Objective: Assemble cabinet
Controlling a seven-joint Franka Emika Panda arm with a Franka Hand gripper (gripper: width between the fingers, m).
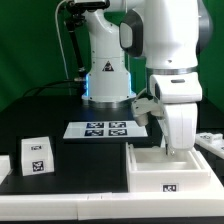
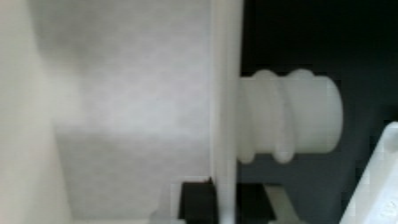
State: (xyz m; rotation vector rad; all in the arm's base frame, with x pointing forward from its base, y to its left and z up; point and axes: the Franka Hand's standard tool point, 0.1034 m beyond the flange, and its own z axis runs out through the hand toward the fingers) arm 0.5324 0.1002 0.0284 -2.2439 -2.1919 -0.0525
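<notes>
The cabinet (image 1: pixel 170 172) is a large white box with a tag on its front, standing at the exterior view's lower right. My gripper (image 1: pixel 176 146) reaches straight down onto its far edge. In the wrist view a thin white wall of the cabinet (image 2: pixel 226 90) runs between my two dark fingers (image 2: pixel 201 203). One finger sits on each side of it, so the gripper (image 2: pixel 228 196) is shut on that wall. The cabinet's pale inside (image 2: pixel 107 120) fills one side of the wrist view. A white ribbed round piece (image 2: pixel 295 114) sticks out from the outer side of the wall.
The marker board (image 1: pixel 108 128) lies in the middle of the black table before the robot's base. A small white tagged block (image 1: pixel 36 153) stands at the exterior view's left, with another white piece (image 1: pixel 4 165) at the edge. A white part (image 1: pixel 211 141) lies right of the cabinet.
</notes>
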